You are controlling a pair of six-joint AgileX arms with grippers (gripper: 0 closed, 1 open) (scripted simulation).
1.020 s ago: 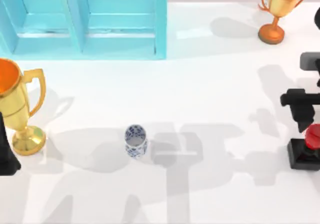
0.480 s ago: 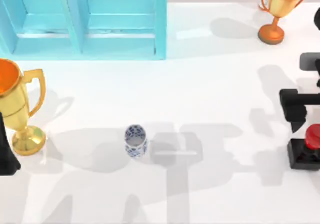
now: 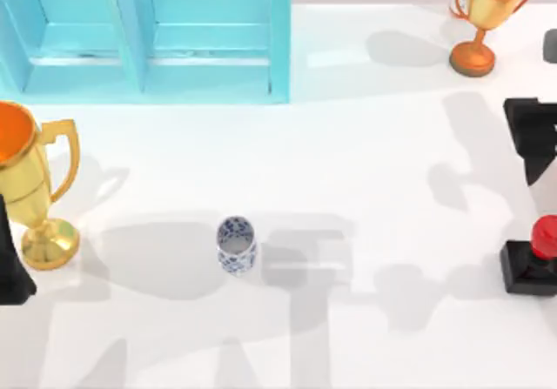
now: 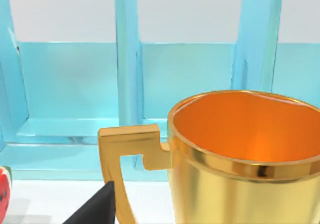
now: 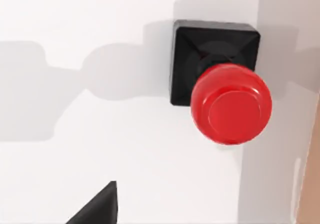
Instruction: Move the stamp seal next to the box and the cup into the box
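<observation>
I see the seal (image 3: 533, 263) upright on the table (image 3: 365, 145) at its right edge, free of any grip. My right gripper (image 3: 533, 141) hangs above and behind it, apart from it; I cannot tell its jaw state. The cup (image 3: 236, 244) stands upright mid-table, well apart from the box (image 3: 148, 36). My left arm sits parked at the left edge beside the gold trophy (image 3: 30, 184).

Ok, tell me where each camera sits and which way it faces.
Top view: overhead, looking down on table, cup, box; right gripper at the right edge.
Left wrist view: faces gold trophy and box.
Right wrist view: looks down on stamp seal.
Shared: the stamp seal, in top and right wrist views.
</observation>
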